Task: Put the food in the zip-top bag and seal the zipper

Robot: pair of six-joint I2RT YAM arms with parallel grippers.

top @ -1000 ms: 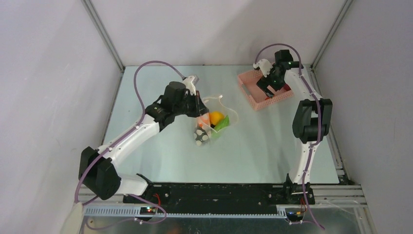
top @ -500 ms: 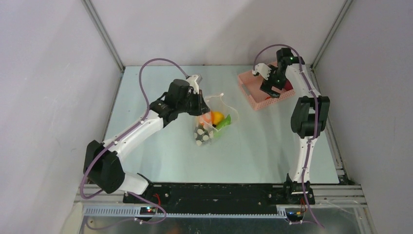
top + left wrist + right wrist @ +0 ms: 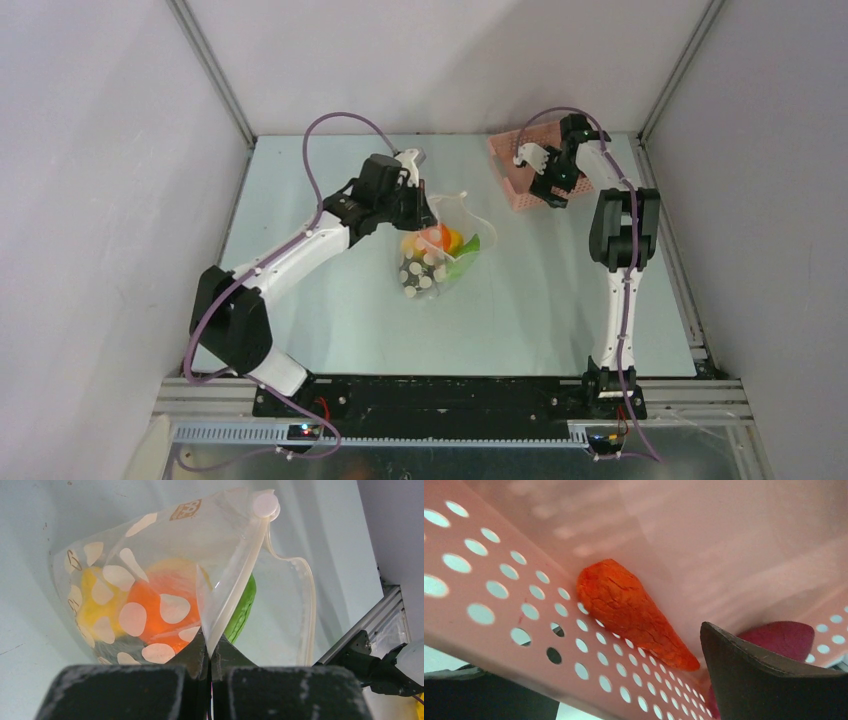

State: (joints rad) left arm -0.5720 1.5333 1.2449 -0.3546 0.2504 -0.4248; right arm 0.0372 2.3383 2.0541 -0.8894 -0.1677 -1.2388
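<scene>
My left claw (image 3: 210, 652) is clamped shut on the pale zipper strip (image 3: 235, 575) of the dotted bag (image 3: 437, 262). The bag sits mid-table (image 3: 330, 310), mouth gaping, with an orange piece (image 3: 160, 605), a yellow piece (image 3: 92, 600) and a green piece (image 3: 243, 611) inside. My right claw (image 3: 547, 182) stands wide open at the pink basket (image 3: 510, 165) in the far right corner, gripping nothing. Inside it a carrot (image 3: 634, 612) lies against the holed wall, with a dark red piece (image 3: 784, 632) nearby.
</scene>
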